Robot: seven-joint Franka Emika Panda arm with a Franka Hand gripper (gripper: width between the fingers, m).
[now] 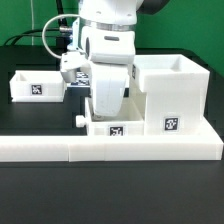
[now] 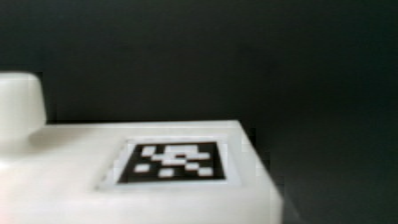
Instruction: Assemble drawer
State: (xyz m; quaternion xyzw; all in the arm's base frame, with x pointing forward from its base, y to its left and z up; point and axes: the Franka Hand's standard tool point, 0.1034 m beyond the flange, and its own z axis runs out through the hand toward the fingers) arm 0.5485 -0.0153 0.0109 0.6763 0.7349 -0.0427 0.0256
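One tray [image 1: 30,88] waits aside; your gripper [image 1: 106,112] hangs over the near tray [image 1: 117,131], jaws hidden, most likely closed on something. Next: let go.

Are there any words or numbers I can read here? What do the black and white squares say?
No words, letters or numbers can be read anywhere.
The housing tag on the housing: black-and-white squares only, no writing.
The left tray tag on the left tray: the same, and small.
The front tray tag on the front tray: the same. The wrist view shows one such tag close up and blurred.
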